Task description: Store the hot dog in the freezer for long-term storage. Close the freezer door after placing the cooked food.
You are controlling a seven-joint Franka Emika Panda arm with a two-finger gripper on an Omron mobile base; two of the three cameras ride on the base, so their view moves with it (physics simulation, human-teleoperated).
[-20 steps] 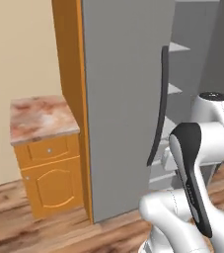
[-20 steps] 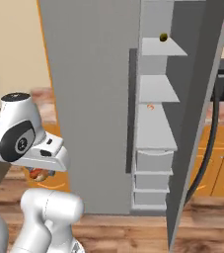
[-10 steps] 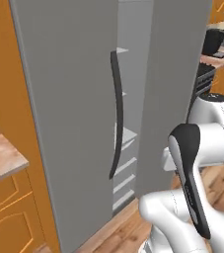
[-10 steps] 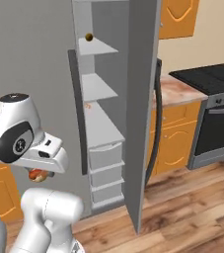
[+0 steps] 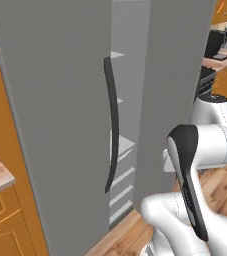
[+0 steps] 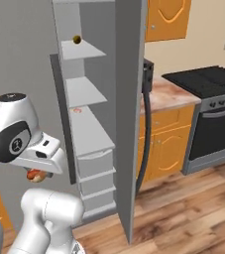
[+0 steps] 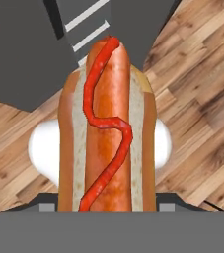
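The hot dog (image 7: 107,133) runs up the centre of the hand view, bun and sausage pointing away from the camera, its near end hidden by the grey band at the bottom edge. The fingertips themselves are hidden behind the bun, but the hot dog hangs above the wood floor (image 7: 192,74) with nothing under it, so the gripper (image 6: 36,173) is judged to be pinching it. In the right base view a small reddish piece of the hot dog shows at lower left, just under the white hand.

The hot dog is carried low and close to the arm, well apart from the freezer (image 6: 86,129). This tucked hold probably keeps it clear of the doors during the approach.

The freezer door (image 6: 129,114) stands open, edge-on at centre frame in the right base view, its dark handle (image 6: 144,134) on the far side. The shelves (image 6: 82,92) and the drawers (image 6: 96,176) are exposed. A small olive-yellow item (image 6: 77,39) sits on the top shelf; a tiny pale pink item (image 6: 76,111) lies on a lower shelf.

In the left base view the wider door (image 5: 55,115) occupies the left half, and its handle (image 5: 112,125) crosses the narrow gap to the freezer.

Remaining steps: place the hot dog on a shelf, release, close the door.
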